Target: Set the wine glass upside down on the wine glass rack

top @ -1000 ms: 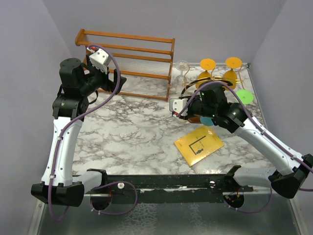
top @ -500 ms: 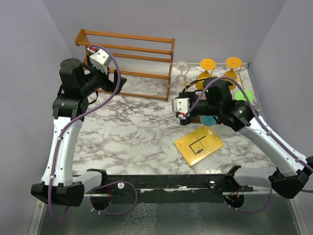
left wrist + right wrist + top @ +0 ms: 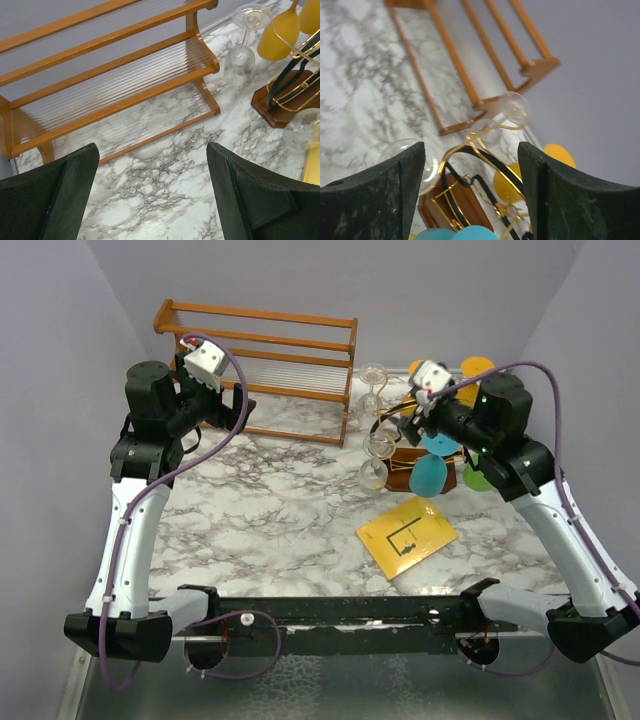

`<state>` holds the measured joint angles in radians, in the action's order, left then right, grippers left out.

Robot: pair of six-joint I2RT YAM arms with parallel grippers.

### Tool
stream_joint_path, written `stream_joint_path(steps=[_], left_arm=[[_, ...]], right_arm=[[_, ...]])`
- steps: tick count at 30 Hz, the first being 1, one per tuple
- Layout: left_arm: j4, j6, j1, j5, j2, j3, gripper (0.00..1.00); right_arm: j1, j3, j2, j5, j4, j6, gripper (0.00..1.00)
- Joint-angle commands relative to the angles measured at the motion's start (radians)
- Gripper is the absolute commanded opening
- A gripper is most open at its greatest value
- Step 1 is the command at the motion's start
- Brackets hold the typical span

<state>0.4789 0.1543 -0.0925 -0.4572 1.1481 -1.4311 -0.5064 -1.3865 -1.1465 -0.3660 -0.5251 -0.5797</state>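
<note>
The wine glass rack [image 3: 400, 478] is a gold wire stand on a dark brown base at the back right. It also shows in the right wrist view [image 3: 485, 145] and the left wrist view [image 3: 280, 102]. A clear wine glass [image 3: 374, 465] hangs upside down at its near-left side, foot up and bowl down; its bowl also shows in the right wrist view [image 3: 402, 150] and the left wrist view [image 3: 302, 130]. My right gripper [image 3: 418, 408] [image 3: 470, 150] is open and empty, above the rack. My left gripper [image 3: 240, 405] [image 3: 152, 155] is open and empty by the shelf.
Another clear glass [image 3: 371, 385] hangs at the rack's far left, with orange [image 3: 478, 368], blue [image 3: 428, 476] and green [image 3: 478, 478] glasses around it. The orange-brown slatted shelf [image 3: 260, 370] stands at the back. A yellow booklet [image 3: 407, 533] lies on the marble top.
My right gripper rose and swung back to the right, away from the rack's near-left side, leaving the clear glass hanging there in plain view. The left arm has not moved.
</note>
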Motion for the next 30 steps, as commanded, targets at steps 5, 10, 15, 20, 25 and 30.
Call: stream_joint_path(steps=[5, 10, 15, 20, 25, 30], left_arm=[[-0.078, -0.014, 0.007, 0.155, -0.043, 0.046, 0.95], [-0.107, -0.020, 0.007, 0.197, -0.065, 0.086, 0.99], [-0.137, -0.045, 0.007, 0.262, -0.078, 0.130, 0.99], [-0.188, -0.096, 0.007, 0.372, -0.079, 0.153, 0.99], [-0.210, -0.093, 0.007, 0.389, -0.080, 0.145, 0.99], [-0.197, -0.093, 0.007, 0.386, -0.075, 0.119, 0.99]], right_arm=[[0.136, 0.043, 0.043, 0.300, 0.266, 0.303, 0.95], [0.163, 0.090, 0.056, 0.344, 0.334, 0.337, 1.00], [0.176, 0.123, 0.065, 0.438, 0.401, 0.374, 1.00], [0.178, 0.169, 0.080, 0.524, 0.469, 0.415, 1.00], [0.179, 0.191, 0.092, 0.612, 0.511, 0.410, 1.00], [0.178, 0.191, 0.103, 0.622, 0.509, 0.338, 1.00]])
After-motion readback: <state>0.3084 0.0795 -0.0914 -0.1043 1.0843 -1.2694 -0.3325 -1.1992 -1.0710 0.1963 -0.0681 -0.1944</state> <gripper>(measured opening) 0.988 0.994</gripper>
